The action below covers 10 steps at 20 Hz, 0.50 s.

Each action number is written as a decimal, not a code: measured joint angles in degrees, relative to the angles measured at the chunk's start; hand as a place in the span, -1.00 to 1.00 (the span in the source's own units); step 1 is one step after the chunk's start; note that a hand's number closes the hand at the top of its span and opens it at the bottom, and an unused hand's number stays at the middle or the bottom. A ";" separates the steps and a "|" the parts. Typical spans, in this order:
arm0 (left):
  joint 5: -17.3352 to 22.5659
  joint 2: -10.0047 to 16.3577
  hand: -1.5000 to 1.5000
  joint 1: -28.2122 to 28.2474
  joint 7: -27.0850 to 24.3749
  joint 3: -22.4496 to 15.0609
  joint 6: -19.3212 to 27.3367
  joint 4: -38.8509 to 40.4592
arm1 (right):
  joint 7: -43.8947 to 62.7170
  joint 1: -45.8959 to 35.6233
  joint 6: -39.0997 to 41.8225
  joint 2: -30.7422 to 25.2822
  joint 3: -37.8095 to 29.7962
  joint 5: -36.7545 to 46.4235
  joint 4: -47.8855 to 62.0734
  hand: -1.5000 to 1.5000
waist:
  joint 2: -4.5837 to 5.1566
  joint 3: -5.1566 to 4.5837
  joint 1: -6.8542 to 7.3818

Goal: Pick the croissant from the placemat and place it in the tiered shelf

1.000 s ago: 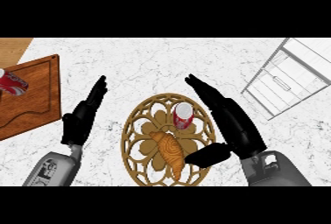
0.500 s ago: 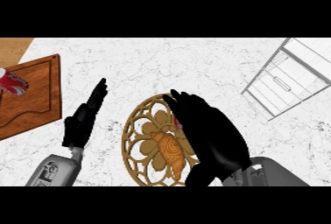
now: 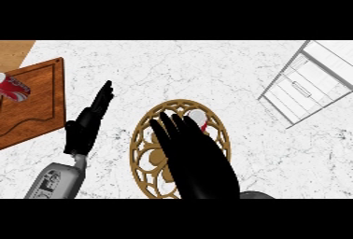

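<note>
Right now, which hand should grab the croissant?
Right. The right hand hangs over the placemat, fingers straight, hiding the croissant, with the tiered shelf on its side. The left hand rests open beside the placemat.

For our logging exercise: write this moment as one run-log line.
right hand open over placemat | croissant hidden | left hand open, resting | tiered shelf upper right

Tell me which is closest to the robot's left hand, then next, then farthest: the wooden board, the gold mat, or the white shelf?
From the left hand, head view:
1. Wooden board, right beside it, on its left.
2. Gold placemat, to its right, under the right hand.
3. Tiered shelf, far away at the upper right.
</note>
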 measured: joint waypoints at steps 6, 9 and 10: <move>-1.44 -0.99 0.00 -0.13 0.66 0.59 -0.16 -0.41 | 0.15 2.84 0.32 3.11 2.55 6.44 -0.02 -1.00 | 0.04 0.01 -0.06; -1.64 -1.68 0.00 0.90 -0.43 0.80 -0.82 0.11 | 0.13 3.96 0.41 4.86 2.88 8.61 0.34 -1.00 | 0.06 0.01 -0.06; -1.84 -2.20 0.00 1.06 -0.64 0.65 -0.82 0.15 | 0.25 3.78 0.55 5.23 2.72 8.76 0.37 -1.00 | 0.07 0.01 -0.05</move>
